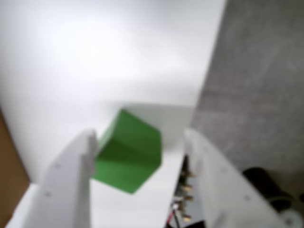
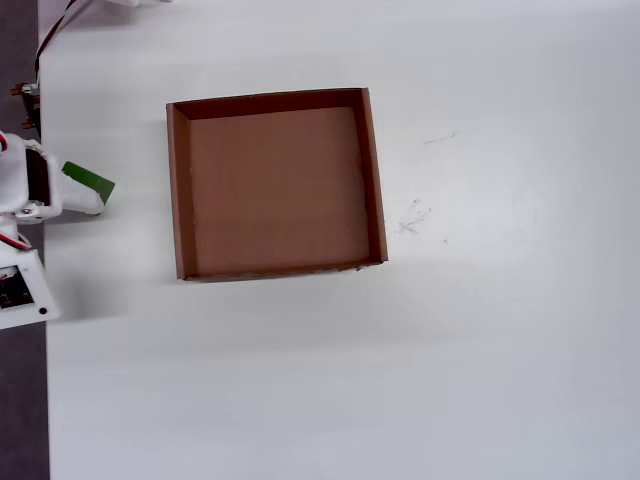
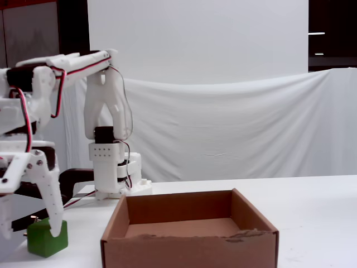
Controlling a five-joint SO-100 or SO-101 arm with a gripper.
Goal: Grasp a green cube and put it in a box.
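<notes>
**Grasp being set up beside the box**

The grasping step is judged to be in hand. The green cube (image 3: 48, 238) is seen resting on the worktop (image 2: 500, 350), just outside the box (image 2: 176, 200), off its left wall in the overhead view. The end effector (image 1: 137, 142) is spread, with the cube between its fingers; one finger (image 1: 88, 152) appears to touch it. Next, closure on the cube is called for, then a lift over the near wall.

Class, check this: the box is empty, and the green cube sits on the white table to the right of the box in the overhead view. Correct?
Not quite. In the overhead view the green cube lies left of the box, by the gripper. The box is indeed empty.
</notes>
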